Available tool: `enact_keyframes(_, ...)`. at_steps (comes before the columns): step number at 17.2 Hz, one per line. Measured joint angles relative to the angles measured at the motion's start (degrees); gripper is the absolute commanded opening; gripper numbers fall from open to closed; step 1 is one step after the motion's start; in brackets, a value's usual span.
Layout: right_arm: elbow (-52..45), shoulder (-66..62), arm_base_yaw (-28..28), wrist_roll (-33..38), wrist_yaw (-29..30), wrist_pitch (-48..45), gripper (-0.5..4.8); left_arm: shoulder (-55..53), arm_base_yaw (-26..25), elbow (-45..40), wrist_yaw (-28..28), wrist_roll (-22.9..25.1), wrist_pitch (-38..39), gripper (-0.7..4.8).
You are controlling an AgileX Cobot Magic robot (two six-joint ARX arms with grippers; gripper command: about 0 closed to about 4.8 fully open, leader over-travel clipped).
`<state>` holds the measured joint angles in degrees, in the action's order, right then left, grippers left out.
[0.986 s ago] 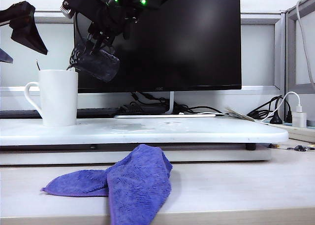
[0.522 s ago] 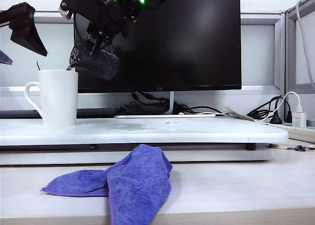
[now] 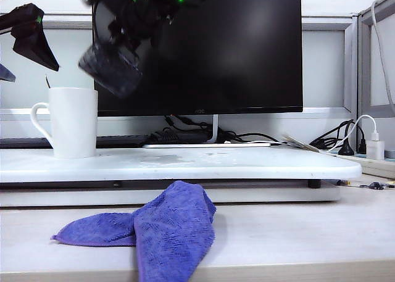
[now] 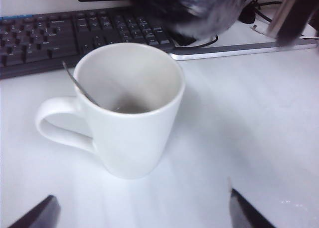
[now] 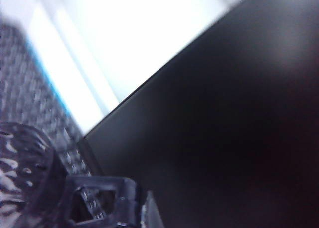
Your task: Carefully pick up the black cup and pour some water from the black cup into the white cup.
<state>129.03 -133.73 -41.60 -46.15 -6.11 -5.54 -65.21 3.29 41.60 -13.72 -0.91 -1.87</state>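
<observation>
Your monitor (image 3: 216, 47) stands at the back of the bench (image 3: 247, 165), a purple cloth (image 3: 166, 229) draped at its near edge. Your right gripper (image 3: 120, 32) has its jaws clenched on the black cup (image 3: 111, 69), held aloft right of the white cup (image 3: 73, 121). Your left gripper (image 4: 142, 210) hangs released, jaws wide, holding nothing. The left wrist view shows the keyboard (image 4: 65, 36) and a thin stick (image 4: 79, 83) leaning inside the white cup.

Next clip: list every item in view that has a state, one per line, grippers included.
black cup: held in the air, tilted, above and just right of the white cup, blurred
white cup: upright on the white board, thin stick inside
right gripper: shut on the black cup's handle
left gripper: open, empty, hanging above the white cup
monitor: screen dark
purple cloth: crumpled on the desk, draped over the front edge
</observation>
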Motion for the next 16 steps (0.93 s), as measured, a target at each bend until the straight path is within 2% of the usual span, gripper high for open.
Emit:
enact_keyframes(2,0.1,1.4,0.5,5.9,-0.3,-0.1,-0.05,0.0,0.0,0.0,0.0,0.0,0.0,4.79)
enact_keyframes(5,0.0,5.3,3.6,28.2,-1.4,0.6,-0.05,0.0,0.0,0.0,-0.2,-0.1,0.0,4.79)
enact_keyframes(6,0.0,7.1,5.1,33.3,-2.3,0.2,-0.05,0.2,0.0,0.0,-1.2,-1.6,0.0,4.79)
enact_keyframes(7,0.1,9.1,7.0,35.9,-2.9,0.3,-0.05,1.4,0.0,0.0,-2.9,-3.7,-0.9,4.79)
enact_keyframes(10,0.0,13.0,11.6,42.4,-3.1,9.5,-0.05,4.5,0.8,0.0,-3.9,-4.5,-6.6,4.79)
enact_keyframes(12,0.0,15.0,14.3,46.6,-2.9,14.7,-0.05,7.1,3.1,0.0,-4.9,-4.7,-9.2,4.79)
enact_keyframes(14,0.0,17.0,15.5,47.0,-3.0,17.9,-0.05,9.6,5.6,0.0,-5.4,-4.7,-10.8,4.79)
enact_keyframes(16,0.0,21.0,15.9,45.9,-1.9,25.0,-0.05,13.9,9.3,0.0,-5.6,-4.7,-10.9,4.79)
